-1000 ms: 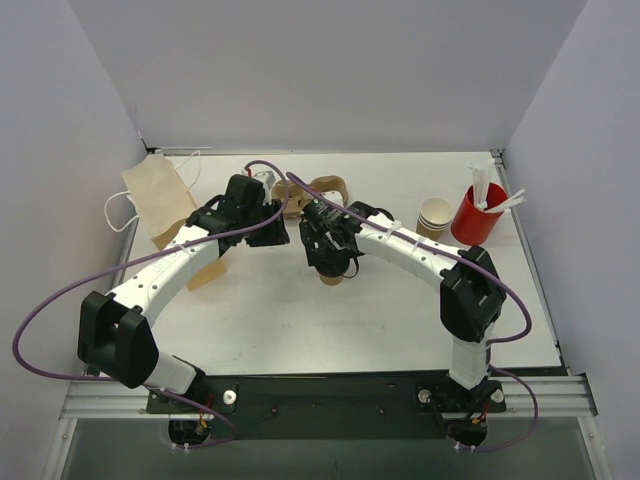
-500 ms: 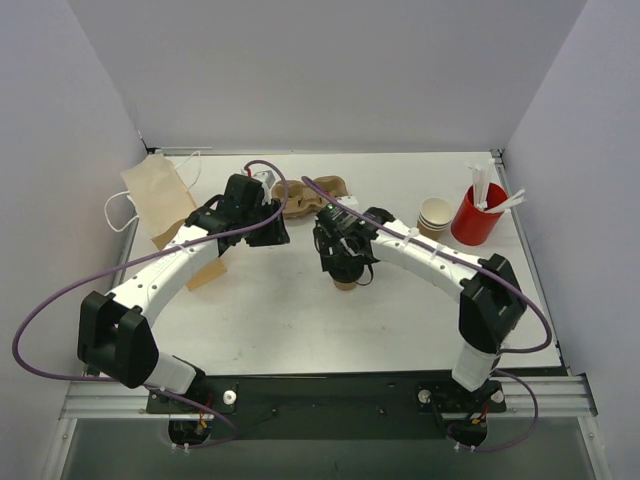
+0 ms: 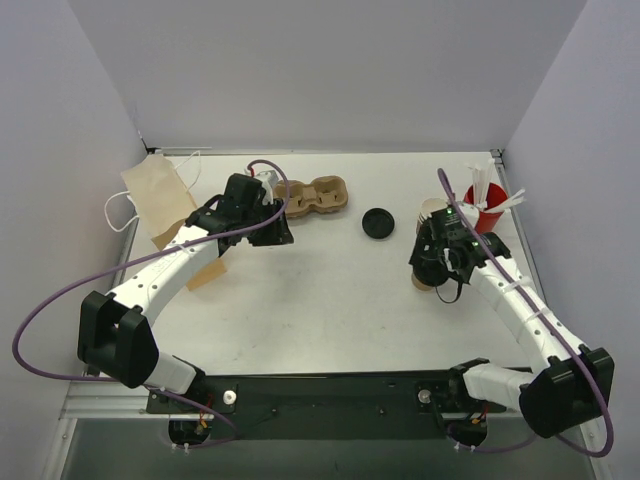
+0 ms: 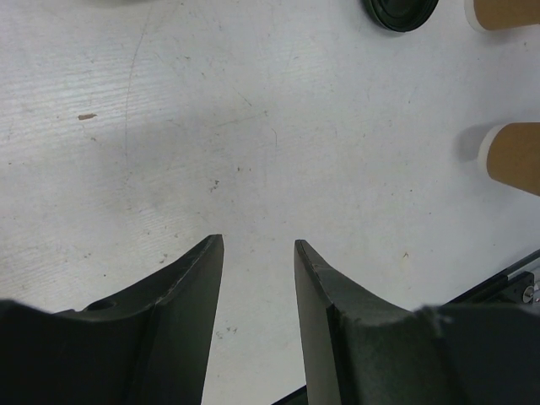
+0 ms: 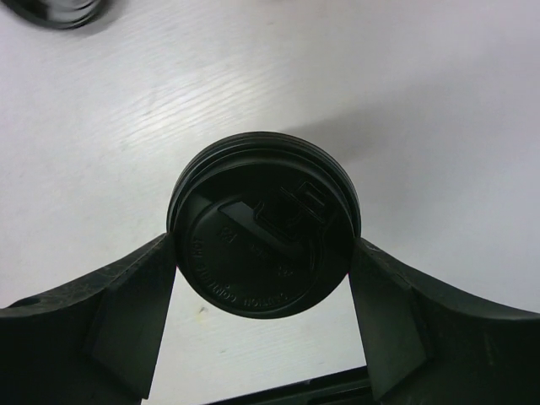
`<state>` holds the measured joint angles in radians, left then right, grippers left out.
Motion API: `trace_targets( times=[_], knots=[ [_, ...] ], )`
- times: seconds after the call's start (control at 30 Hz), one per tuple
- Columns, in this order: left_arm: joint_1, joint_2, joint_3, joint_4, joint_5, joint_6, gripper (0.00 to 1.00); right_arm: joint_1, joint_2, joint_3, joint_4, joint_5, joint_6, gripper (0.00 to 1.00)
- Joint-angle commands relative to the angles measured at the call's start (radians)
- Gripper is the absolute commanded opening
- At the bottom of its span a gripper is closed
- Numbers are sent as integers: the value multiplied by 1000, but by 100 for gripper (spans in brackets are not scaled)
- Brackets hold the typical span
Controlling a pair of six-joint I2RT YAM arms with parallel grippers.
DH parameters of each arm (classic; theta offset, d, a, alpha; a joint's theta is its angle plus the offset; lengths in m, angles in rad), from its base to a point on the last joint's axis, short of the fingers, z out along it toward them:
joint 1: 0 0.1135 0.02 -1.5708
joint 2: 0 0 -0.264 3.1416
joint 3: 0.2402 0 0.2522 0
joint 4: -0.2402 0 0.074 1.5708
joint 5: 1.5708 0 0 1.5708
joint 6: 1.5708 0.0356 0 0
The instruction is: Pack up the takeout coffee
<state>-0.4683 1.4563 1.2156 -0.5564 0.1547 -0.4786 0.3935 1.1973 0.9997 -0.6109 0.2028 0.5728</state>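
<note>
Coffee (image 5: pixel 266 232), black lid on, sits between the right gripper (image 5: pixel 263 253) fingers (image 5: pixel 126 312). The jaws are spread fairly wide and pressed on both sides at the lid rim, so it is gripped. Can't tell if the base touches the table (image 3: pixel 300 300). From the top view it's at the table's right side, just in front of the cup stack (image 3: pixel 433 212), near the red cup (image 3: pixel 478 212). A spare lid (image 3: pixel 377 223) lies just left of it, apart. Left gripper (image 4: pixel 257 245) is about half open, holding nothing, over bare table just beside the carrier (image 3: pixel 315 195) and well apart from the coffee. Bag (image 3: pixel 158 198) is at far left.
</note>
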Motion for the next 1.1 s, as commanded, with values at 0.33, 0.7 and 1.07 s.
trace_targets(
  times=[0.33,0.7,1.07],
  knots=[
    [3,3,10,52,59,32,49,-390,-67,-199,40,-125,-88,65],
    [3,-7,10,50,57,29,49,-392,-65,-184,25,-135,-86,81],
    [5,-4,24,42,59,35,49,-392,-84,-130,-27,-115,-96,94]
  ],
)
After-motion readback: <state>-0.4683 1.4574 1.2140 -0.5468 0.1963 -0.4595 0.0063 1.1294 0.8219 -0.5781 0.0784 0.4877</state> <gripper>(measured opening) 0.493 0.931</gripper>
